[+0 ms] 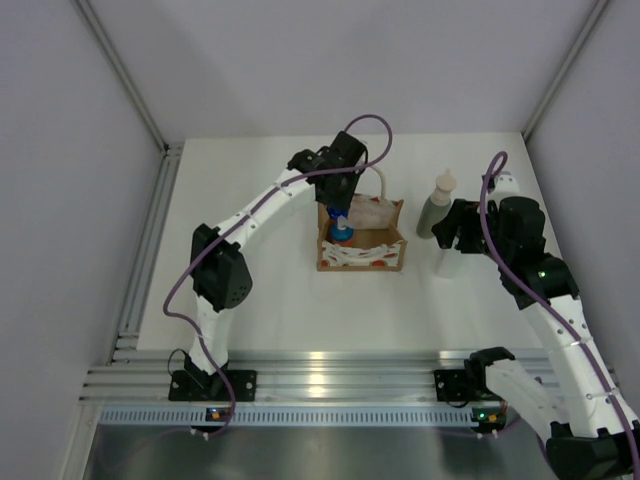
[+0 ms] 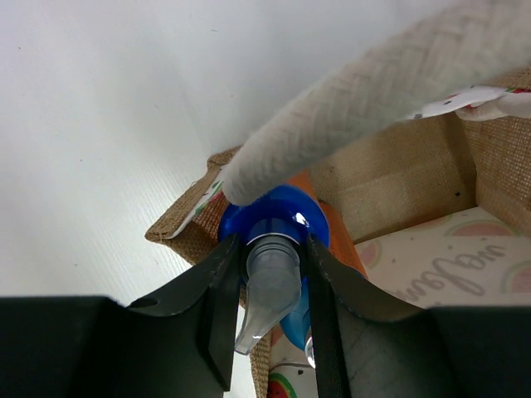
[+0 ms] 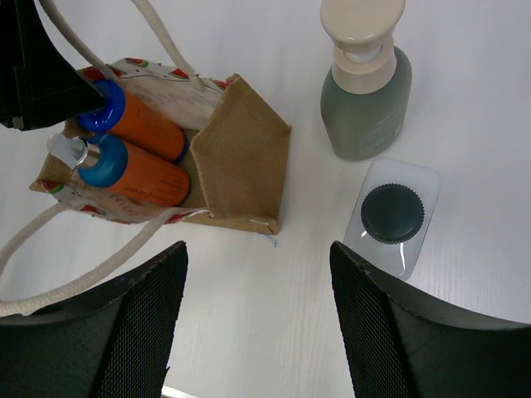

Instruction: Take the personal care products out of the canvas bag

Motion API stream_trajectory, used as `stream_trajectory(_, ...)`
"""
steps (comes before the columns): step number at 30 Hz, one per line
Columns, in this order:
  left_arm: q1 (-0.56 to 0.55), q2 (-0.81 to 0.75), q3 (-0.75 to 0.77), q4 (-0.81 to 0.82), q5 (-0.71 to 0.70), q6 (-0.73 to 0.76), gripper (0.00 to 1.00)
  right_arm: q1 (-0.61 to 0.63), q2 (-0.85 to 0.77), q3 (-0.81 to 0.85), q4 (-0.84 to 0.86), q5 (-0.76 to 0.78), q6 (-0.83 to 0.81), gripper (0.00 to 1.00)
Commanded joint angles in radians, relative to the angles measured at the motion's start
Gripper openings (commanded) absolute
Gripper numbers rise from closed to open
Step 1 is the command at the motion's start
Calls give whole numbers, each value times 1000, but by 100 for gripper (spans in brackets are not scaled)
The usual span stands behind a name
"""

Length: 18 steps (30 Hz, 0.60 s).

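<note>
The tan canvas bag (image 1: 362,248) stands mid-table with its cream handle (image 2: 365,108) up. Two orange bottles with blue tops (image 3: 141,124) (image 3: 139,176) lie inside it. My left gripper (image 2: 272,286) reaches into the bag's left end (image 1: 340,218) and is shut on the clear pump top of one orange bottle (image 2: 270,265). The grey-green bottle with the cream cap (image 3: 365,91) stands on the table right of the bag (image 1: 438,205). The translucent bottle with the grey cap (image 3: 392,217) stands beside it. My right gripper (image 3: 257,323) is open and empty above the table near these bottles.
Grey walls close in the white table on the left, back and right. An aluminium rail (image 1: 320,385) runs along the near edge by the arm bases. The bag's second loop handle (image 3: 66,274) trails over the table in front.
</note>
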Motion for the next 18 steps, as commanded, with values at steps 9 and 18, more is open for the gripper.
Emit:
stream_trajectory(9,-3,-48,103,26,-42,-25,0,15,-17,-5,17,-4,-8,67)
stream_trajectory(18,0,-79,136,25,-33,-20,0,12,-14,-3,17,-4,-11,67)
